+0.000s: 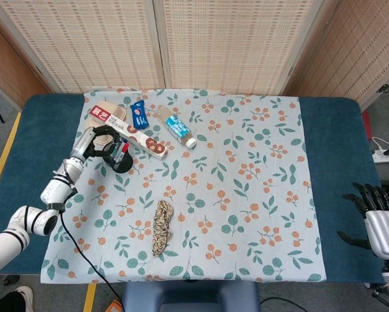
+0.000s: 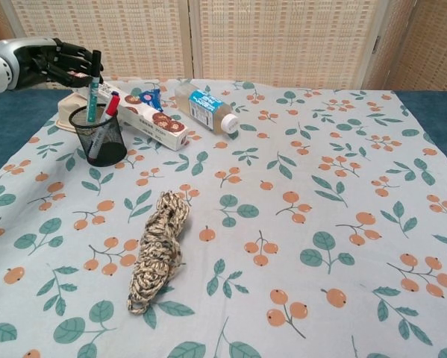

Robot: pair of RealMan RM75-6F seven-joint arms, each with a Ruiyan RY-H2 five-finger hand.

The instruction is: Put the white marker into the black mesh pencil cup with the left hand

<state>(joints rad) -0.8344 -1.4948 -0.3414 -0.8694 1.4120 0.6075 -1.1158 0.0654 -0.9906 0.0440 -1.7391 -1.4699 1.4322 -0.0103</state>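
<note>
The black mesh pencil cup (image 2: 102,142) stands at the left of the flowered cloth, also seen as the cup (image 1: 123,161) from the head view. A red-capped pen (image 2: 111,105) leans inside it. My left hand (image 2: 53,60) hovers just up and left of the cup and grips the white marker (image 2: 92,89) near its black cap. The marker hangs almost upright with its lower end inside the cup's rim. From the head view, my left hand (image 1: 100,141) sits over the cup's left side. My right hand (image 1: 374,218) rests off the cloth at the far right, fingers apart, holding nothing.
A long red-and-white box (image 2: 133,110) lies right behind the cup, with a beige tray (image 2: 66,112) and a blue packet (image 2: 154,98) beside it. A water bottle (image 2: 204,107) lies to the right. A coiled rope bundle (image 2: 157,246) sits mid-cloth.
</note>
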